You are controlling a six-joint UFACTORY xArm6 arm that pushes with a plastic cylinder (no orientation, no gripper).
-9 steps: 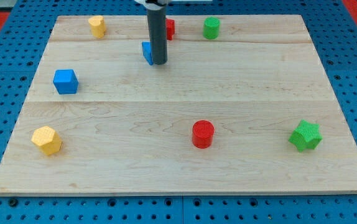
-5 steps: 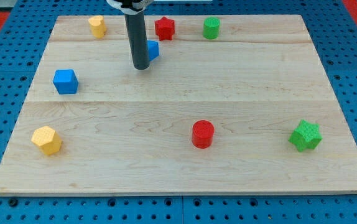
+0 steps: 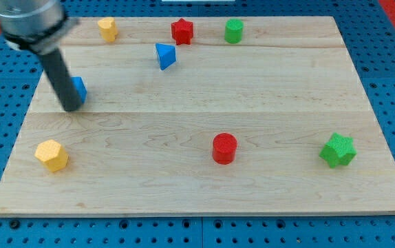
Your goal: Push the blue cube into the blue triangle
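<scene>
The blue cube [image 3: 80, 87] sits at the board's left, mostly hidden behind my rod; only its right edge shows. My tip [image 3: 71, 108] rests on the board at the cube's left front side, touching or nearly touching it. The blue triangle [image 3: 164, 55] lies up and to the right of the cube, well apart from it, near the view's top centre.
A yellow block [image 3: 107, 28], a red star [image 3: 182, 30] and a green cylinder [image 3: 234, 31] line the top edge. A yellow hexagonal block [image 3: 51, 155] sits at bottom left, a red cylinder [image 3: 224, 148] at bottom centre, a green star [image 3: 338, 150] at bottom right.
My rod has swept left and down from beside the blue triangle to the blue cube. The triangle is now uncovered. The blocks appear not to have moved.
</scene>
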